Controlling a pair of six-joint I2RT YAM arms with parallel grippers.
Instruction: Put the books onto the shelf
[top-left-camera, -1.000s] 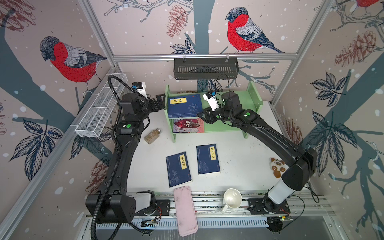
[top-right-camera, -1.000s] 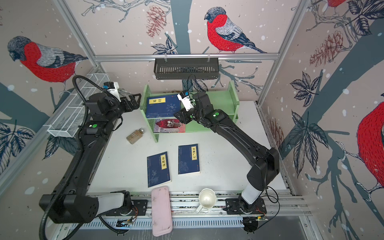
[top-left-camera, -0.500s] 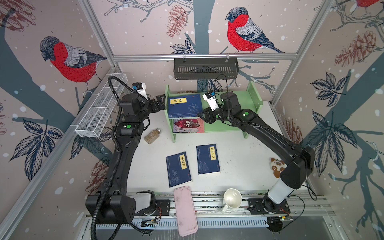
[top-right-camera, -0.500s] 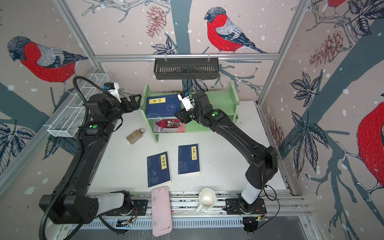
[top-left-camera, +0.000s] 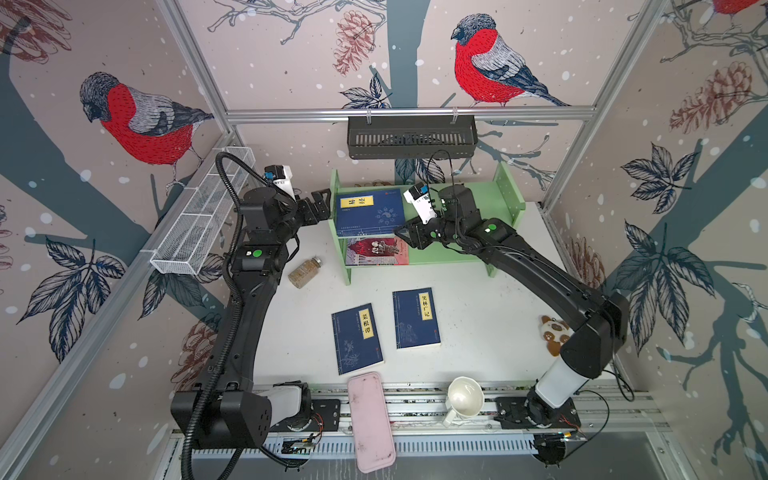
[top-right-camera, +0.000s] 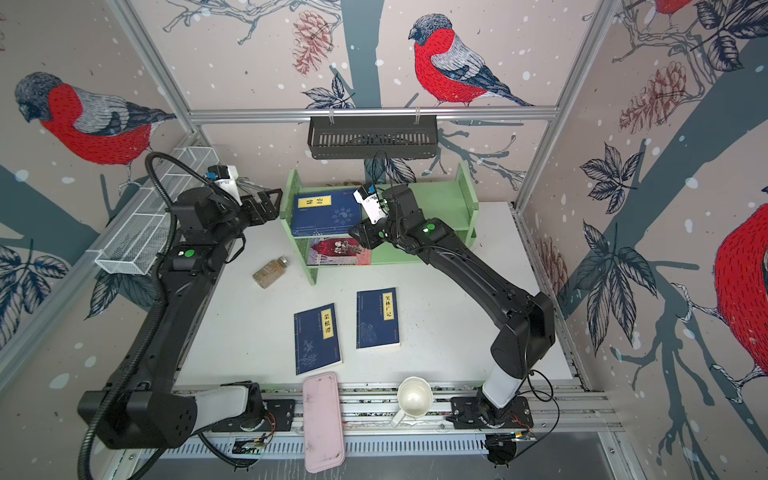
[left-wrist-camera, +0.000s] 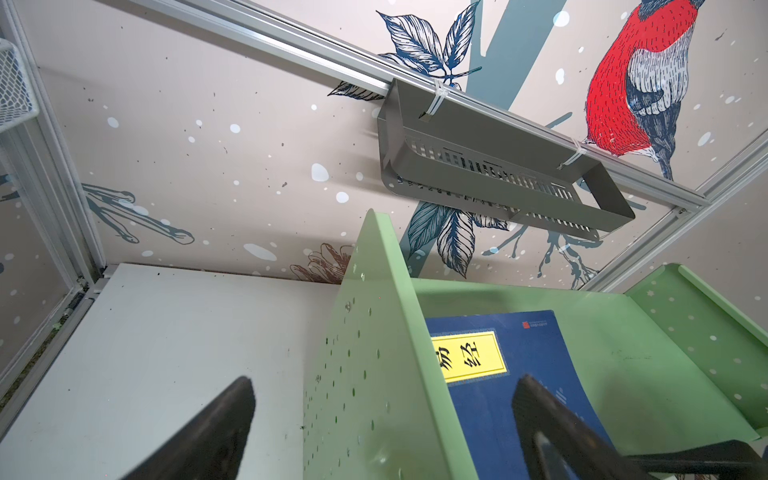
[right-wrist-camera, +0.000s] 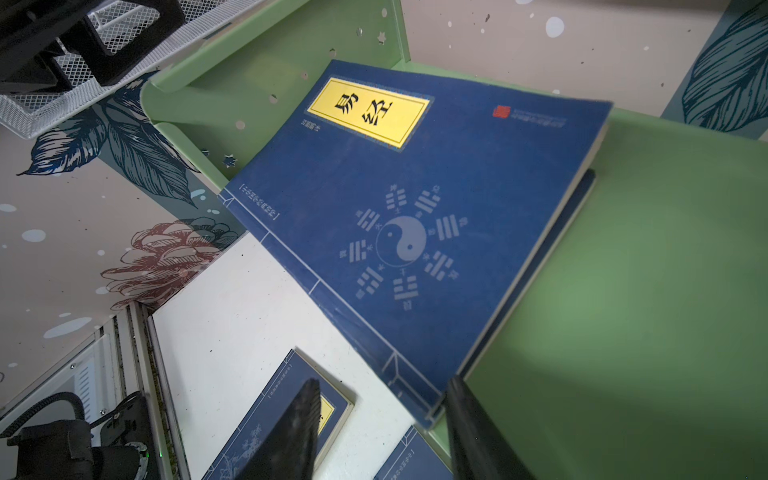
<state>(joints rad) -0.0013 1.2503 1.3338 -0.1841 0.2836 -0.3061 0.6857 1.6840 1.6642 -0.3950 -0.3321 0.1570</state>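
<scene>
Left gripper (top-left-camera: 323, 204): jaws spread wide, just left of the left side panel of the shelf (top-left-camera: 508, 195), which stands along the back edge of the table (top-left-camera: 478, 291). Top tier, left end: navy book (top-left-camera: 370, 212) flat, what looks like a second beneath. Lower tier: red-and-grey book (top-left-camera: 376, 251). Right gripper (top-left-camera: 402, 237): jaws parted, gripping nothing, at the navy book's near corner. Toward the table's front edge, flat: left paperback (top-left-camera: 357, 338), right paperback (top-left-camera: 416, 318).

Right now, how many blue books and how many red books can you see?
Navy books: 4 (two on the table, two stacked on the top tier of the shelf, the lower one showing only an edge)
Red-and-grey book: 1 (lower tier)
Total: 5 books
</scene>
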